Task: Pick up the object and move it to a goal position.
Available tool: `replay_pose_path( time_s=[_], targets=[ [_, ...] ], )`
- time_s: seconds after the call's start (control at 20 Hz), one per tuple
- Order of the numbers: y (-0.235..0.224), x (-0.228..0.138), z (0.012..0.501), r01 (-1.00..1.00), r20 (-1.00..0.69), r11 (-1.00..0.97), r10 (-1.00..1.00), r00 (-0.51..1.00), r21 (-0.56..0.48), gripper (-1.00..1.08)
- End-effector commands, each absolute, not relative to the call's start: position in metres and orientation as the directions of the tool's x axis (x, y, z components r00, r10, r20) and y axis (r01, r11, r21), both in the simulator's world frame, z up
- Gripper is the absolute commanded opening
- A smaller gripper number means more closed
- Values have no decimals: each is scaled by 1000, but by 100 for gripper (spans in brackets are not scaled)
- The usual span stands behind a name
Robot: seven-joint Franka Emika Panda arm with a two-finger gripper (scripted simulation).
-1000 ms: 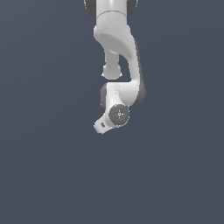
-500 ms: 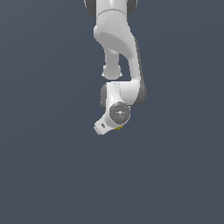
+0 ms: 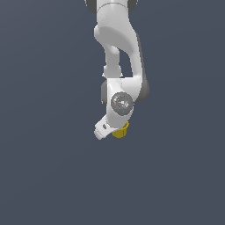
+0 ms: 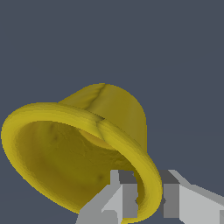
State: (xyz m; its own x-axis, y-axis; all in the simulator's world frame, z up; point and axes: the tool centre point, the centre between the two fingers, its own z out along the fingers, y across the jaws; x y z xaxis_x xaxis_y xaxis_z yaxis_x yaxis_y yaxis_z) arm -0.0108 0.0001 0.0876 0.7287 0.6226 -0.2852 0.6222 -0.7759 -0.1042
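Observation:
The object is a small yellow cup (image 4: 87, 144) with a raised rim band. In the wrist view it fills most of the picture, with its open mouth towards the camera. My gripper (image 4: 148, 194) is shut on the cup's rim wall. One grey finger (image 4: 116, 199) is inside the mouth and the other finger (image 4: 186, 199) is outside. In the exterior view only part of the cup (image 3: 121, 131) shows, below the white hand. There the gripper (image 3: 115, 128) is mostly hidden by the wrist. No goal marker shows.
The background is a plain dark grey-blue surface (image 3: 44, 167) all around. The white arm (image 3: 116, 39) comes down from the top of the exterior view. No other objects show.
The arm has clearly moved. More of the yellow cup now shows below the hand in the exterior view than a second ago.

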Motion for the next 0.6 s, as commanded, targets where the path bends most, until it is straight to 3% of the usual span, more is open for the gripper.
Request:
replay_pose_path(
  time_s=[0.0, 0.55],
  targets=[
    [3, 6, 98, 637, -225, -768, 633, 740, -66, -100],
    [17, 64, 148, 667, 33, -738, 673, 739, 102, -100]
  ],
)
